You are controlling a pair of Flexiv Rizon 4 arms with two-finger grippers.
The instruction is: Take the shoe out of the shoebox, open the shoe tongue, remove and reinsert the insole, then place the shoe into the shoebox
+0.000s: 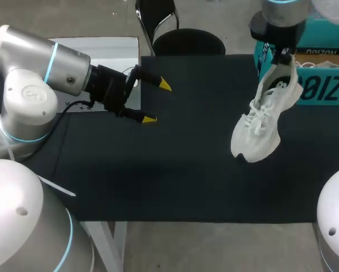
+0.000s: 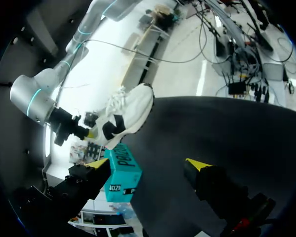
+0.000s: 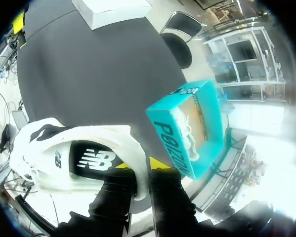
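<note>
One white shoe [image 1: 265, 122] hangs toe-down over the black table [image 1: 175, 170], its heel pinched by the right gripper [image 1: 282, 56], just beside the single teal shoebox [image 1: 327, 90], where a second shoe [image 3: 187, 131] lies. The left gripper [image 1: 157, 102] hovers well apart, fingers spread wide, holding nothing.

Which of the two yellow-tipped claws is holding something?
The right gripper, shut on the heel of the white shoe, which dangles above the table; the left gripper is open and empty.

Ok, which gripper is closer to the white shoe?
Right. The right gripper is shut on the heel of the shoe; the left gripper is open, well apart from it across the table.
</note>
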